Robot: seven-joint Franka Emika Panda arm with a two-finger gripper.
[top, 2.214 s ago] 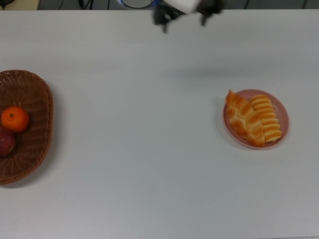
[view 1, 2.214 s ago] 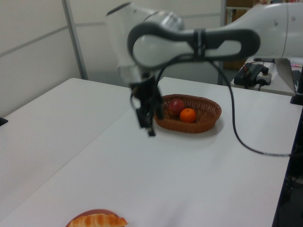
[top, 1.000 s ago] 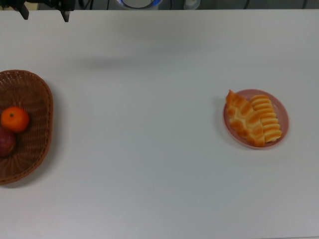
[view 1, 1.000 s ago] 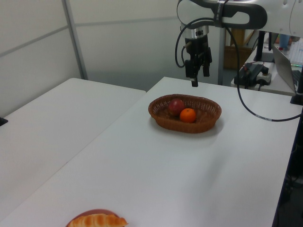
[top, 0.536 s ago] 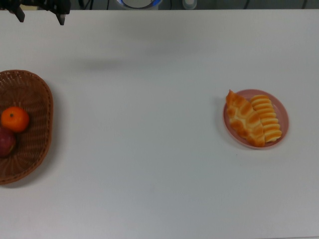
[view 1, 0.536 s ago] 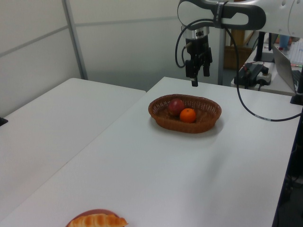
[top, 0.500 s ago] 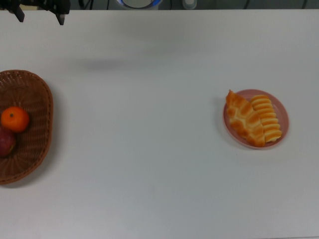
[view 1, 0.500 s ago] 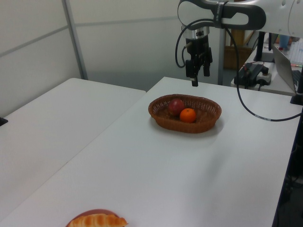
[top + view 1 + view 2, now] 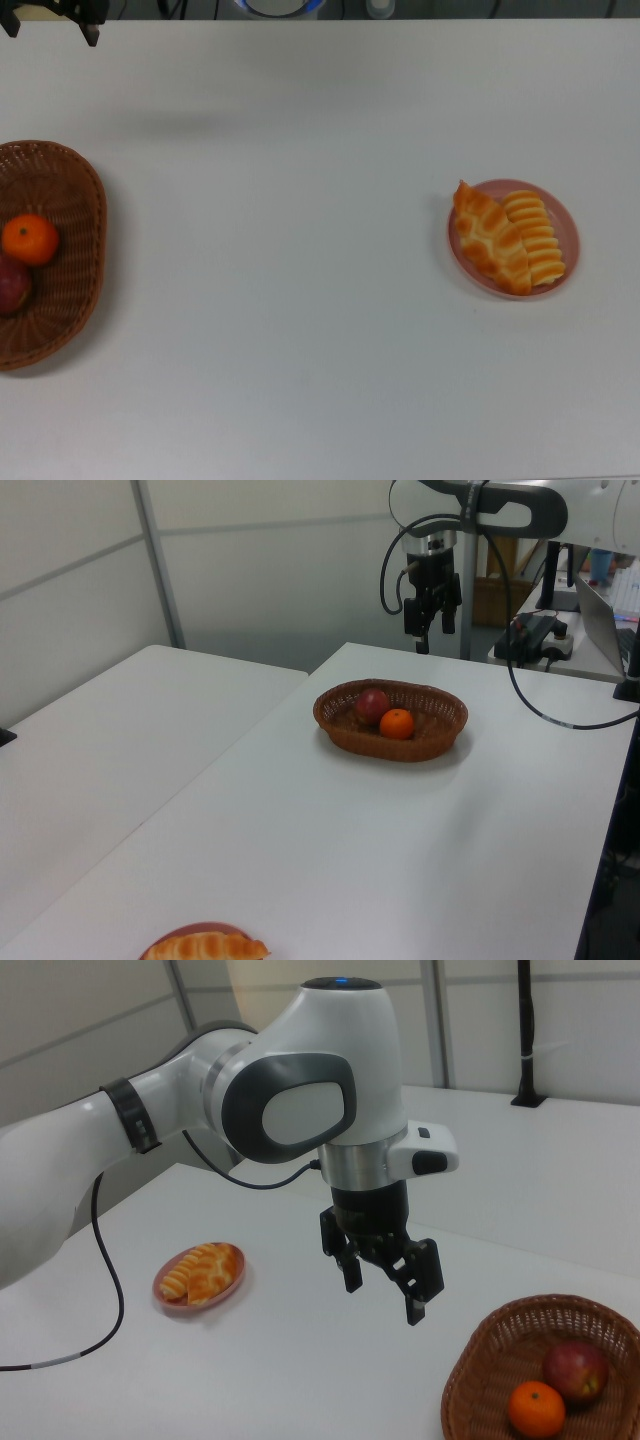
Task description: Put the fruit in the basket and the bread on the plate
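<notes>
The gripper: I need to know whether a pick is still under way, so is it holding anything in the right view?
No: the gripper hangs open and empty above the table, left of the basket.

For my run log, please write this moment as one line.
tool: open, empty, raised | apple, mandarin: in basket | loaves: on plate | task: looks done

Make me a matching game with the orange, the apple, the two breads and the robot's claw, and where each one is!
Things:
1. mandarin
2. apple
3. loaves
4. gripper

Places:
A. on the pink plate
B. in the air, holding nothing
C. in the wicker basket, orange
D. in the wicker basket, dark red

Pairs: 1-C, 2-D, 3-A, 4-B
</notes>
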